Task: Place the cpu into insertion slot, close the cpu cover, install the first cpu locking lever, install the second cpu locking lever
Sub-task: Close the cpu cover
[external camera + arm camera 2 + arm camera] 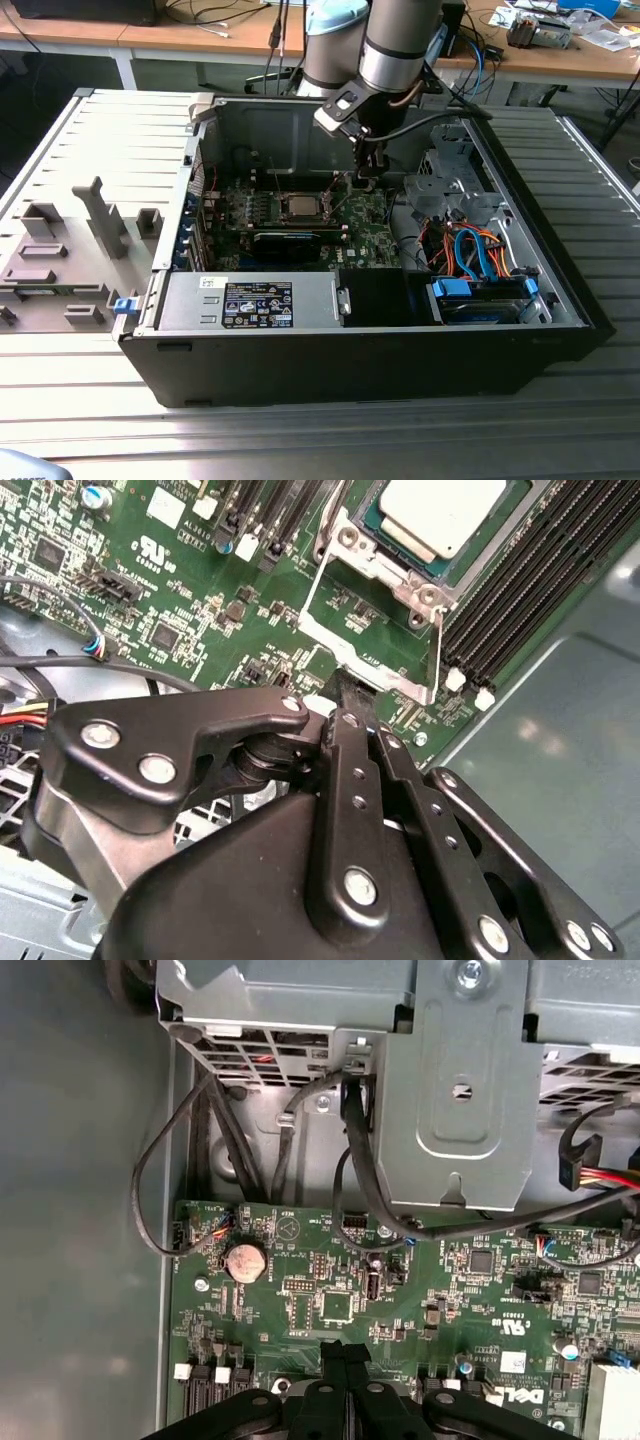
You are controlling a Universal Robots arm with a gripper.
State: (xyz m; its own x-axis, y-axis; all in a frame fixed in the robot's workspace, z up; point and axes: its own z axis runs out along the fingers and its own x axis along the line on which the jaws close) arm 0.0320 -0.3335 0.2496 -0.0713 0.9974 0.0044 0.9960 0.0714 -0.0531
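We see an open computer case lying on a ribbed metal table, with one robot arm reaching down into it. The gripper hangs low over the green motherboard.

In the second wrist view, the gripper has its two black fingers pressed together with no gap between them. The fingertips meet the free edge of the cpu cover. We cannot tell whether that thin edge is pinched between them or only touched.

The cover is a silvery frame with a square window. It stands swung open and tilted, and green board shows through the window. Its hinged side is the side far from the gripper.

Just beyond the cover, ahead of the fingertips, the cpu sits flat in the insertion slot, its pale metal top facing up. Long black memory slots run alongside the socket.

In the exterior view, the cpu lies near the gripper, toward the exterior view's left of it.

In the first wrist view, the closed fingertips hover just above the motherboard. Ahead of them we see a round coin battery. Farther out is a grey metal drive cage, with black cables looping down from it to the board.
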